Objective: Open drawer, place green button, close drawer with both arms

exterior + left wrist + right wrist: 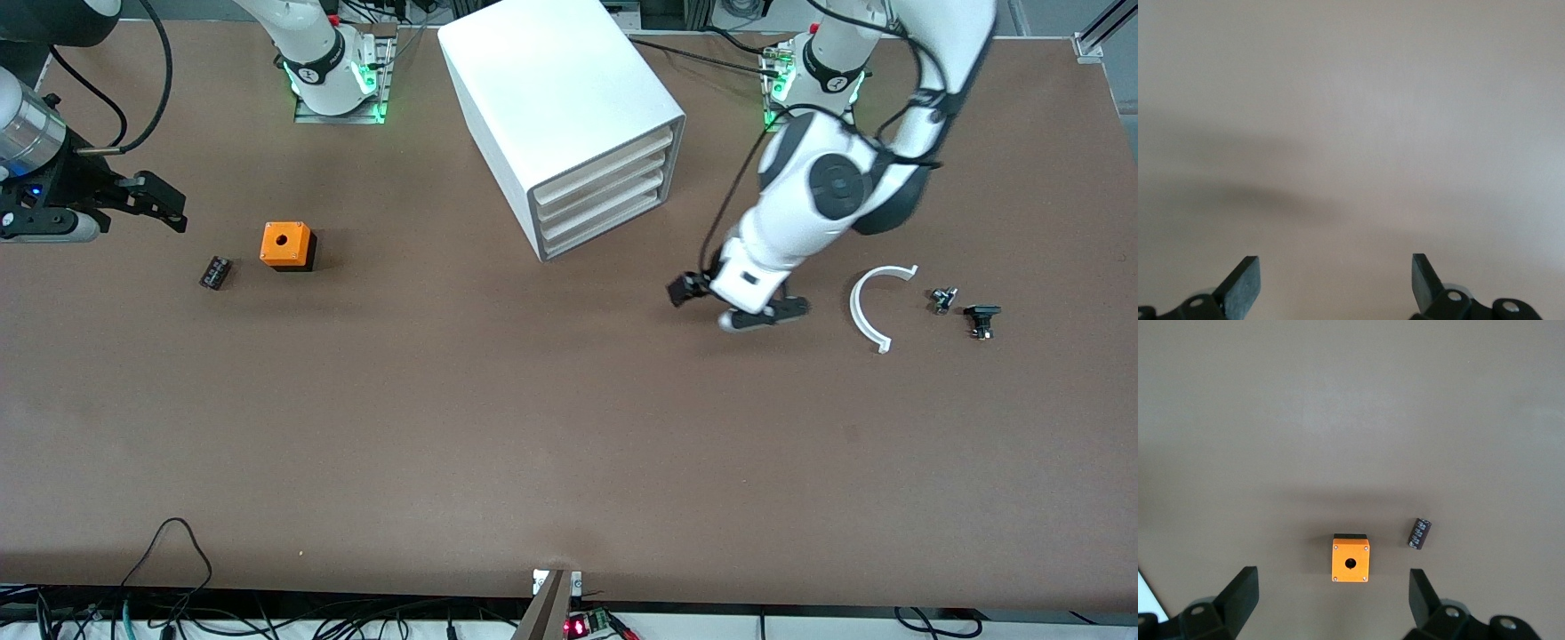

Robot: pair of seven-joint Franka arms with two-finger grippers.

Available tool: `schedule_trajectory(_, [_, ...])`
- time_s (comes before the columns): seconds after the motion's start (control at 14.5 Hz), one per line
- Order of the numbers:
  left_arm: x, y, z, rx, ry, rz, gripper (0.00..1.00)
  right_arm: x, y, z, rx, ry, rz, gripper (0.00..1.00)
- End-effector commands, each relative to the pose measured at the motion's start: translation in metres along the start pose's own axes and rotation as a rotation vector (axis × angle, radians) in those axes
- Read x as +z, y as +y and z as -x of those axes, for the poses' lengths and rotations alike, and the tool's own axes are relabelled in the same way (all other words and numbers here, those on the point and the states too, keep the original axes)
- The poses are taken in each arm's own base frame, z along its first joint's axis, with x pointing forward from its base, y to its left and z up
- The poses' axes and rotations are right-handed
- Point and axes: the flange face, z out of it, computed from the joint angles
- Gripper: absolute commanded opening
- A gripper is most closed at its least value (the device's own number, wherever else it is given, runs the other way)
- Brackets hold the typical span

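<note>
The white cabinet (pixel 560 107) stands at the robots' side of the table, all drawers shut; the lowest drawer (pixel 606 224) has a plain front. The tiny button (pixel 942 300) lies toward the left arm's end, beside a white curved strip (pixel 867 307). My left gripper (pixel 738 307) is open and empty, well above bare table between the cabinet and the strip; its wrist view shows only table and its own gripper (pixel 1336 280). My right gripper (pixel 164 203) is open and empty at the right arm's end; it also shows in the right wrist view (pixel 1333 600).
An orange cube with a hole (pixel 286 245) and a small dark block (pixel 215 271) lie toward the right arm's end; both show in the right wrist view, cube (pixel 1350 560) and block (pixel 1419 533). A small black part (pixel 981 318) lies beside the button.
</note>
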Motion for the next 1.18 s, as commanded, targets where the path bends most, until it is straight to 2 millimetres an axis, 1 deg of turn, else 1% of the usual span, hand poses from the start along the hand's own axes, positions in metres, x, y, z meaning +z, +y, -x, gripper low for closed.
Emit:
schedule_trajectory(0.0, [-0.075,-0.024,-0.008,0.059,0.048,-0.014,1.00,-0.002,0.001,0.009,0.002,-0.023,-0.002,1.00])
schedule_trajectory(0.07, [-0.104,-0.035,-0.016,0.100,0.041,-0.030,1.00,-0.003,0.001,0.007,-0.002,-0.023,-0.003,1.00])
schedule_trajectory(0.14, [-0.139,-0.052,-0.029,0.135,0.036,-0.042,1.00,-0.004,0.002,0.007,0.003,-0.020,-0.006,1.00])
schedule_trajectory(0.21, [-0.171,-0.066,-0.038,0.180,0.021,-0.056,1.00,-0.007,0.001,0.006,0.009,-0.007,-0.009,1.00])
schedule_trajectory(0.28, [-0.198,-0.081,-0.042,0.229,0.004,-0.067,1.00,-0.007,0.001,0.004,0.009,-0.005,-0.009,1.00])
schedule_trajectory(0.41, [-0.243,-0.119,-0.055,0.324,-0.013,-0.144,1.00,-0.008,0.001,0.003,0.009,-0.002,-0.009,1.00])
schedule_trajectory(0.48, [-0.257,-0.130,-0.056,0.373,-0.018,-0.179,1.00,-0.009,0.002,0.004,0.012,0.000,-0.009,1.00])
schedule_trajectory(0.62, [-0.280,-0.149,-0.052,0.418,-0.004,-0.227,1.00,-0.009,0.006,0.004,0.012,-0.005,-0.010,1.00])
schedule_trajectory(0.69, [-0.287,-0.158,-0.050,0.424,-0.006,-0.248,1.00,-0.009,0.006,0.005,0.007,-0.008,-0.010,1.00])
schedule_trajectory(0.76, [-0.291,-0.161,-0.046,0.429,-0.023,-0.258,1.00,-0.010,0.006,0.005,0.014,-0.007,-0.010,1.00])
schedule_trajectory(1.04, [-0.286,-0.165,-0.043,0.445,-0.056,-0.278,1.00,-0.019,0.006,0.004,0.011,0.009,-0.008,1.00])
schedule_trajectory(1.11, [-0.288,-0.162,-0.044,0.450,-0.051,-0.277,1.00,-0.019,0.006,0.004,0.011,0.007,-0.008,1.00])
